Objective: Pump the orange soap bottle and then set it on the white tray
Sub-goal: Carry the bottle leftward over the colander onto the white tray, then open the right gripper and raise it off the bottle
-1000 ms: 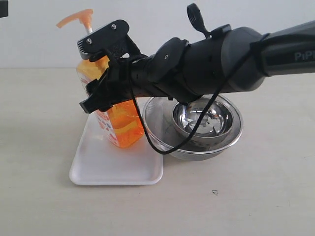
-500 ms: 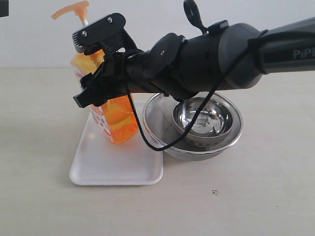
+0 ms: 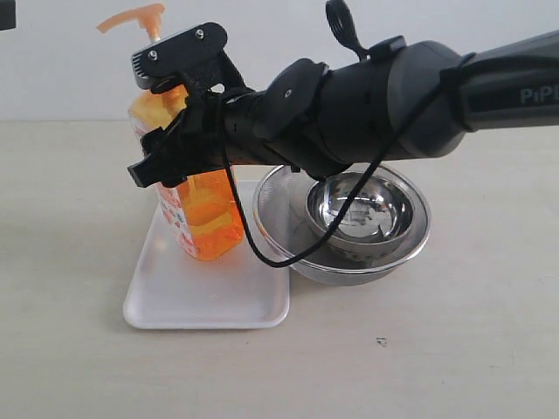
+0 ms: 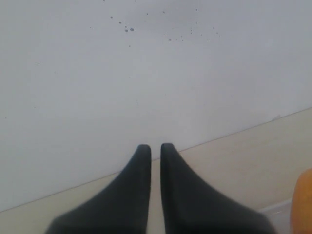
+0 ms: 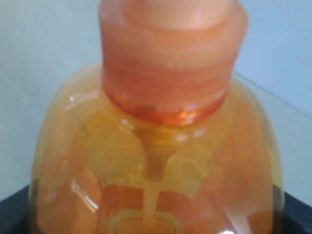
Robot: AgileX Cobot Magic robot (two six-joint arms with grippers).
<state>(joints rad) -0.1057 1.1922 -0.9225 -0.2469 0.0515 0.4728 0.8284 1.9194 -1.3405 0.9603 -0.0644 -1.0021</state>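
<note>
**Soap bottle gripped and leaning over the tray**

On the left, our left gripper [image 4: 155,146] has its two dark fingers pressed together with nothing between them. Beyond it we see the pale wall [image 4: 146,73] and a strip of the table [image 3: 454,349].

Next comes the soap bottle [image 3: 208,218], over the far half of the white tray [image 3: 210,305]. It leans, so its pump head [image 3: 140,19] is tipped to the left. Its base sits at the tray's surface or just above it, and we cannot tell whether the two touch.

Our right gripper [image 3: 144,118] pinches the bottle at its shoulder, with one finger on each side. In the right wrist view the bottle's orange collar and shoulder fill the picture, and a dark finger edges each lower corner.

Just beside the tray's right edge sit two steel bowls [image 3: 367,218], the smaller inside the larger. The right arm [image 3: 419,96] reaches in from the right above them.
</note>
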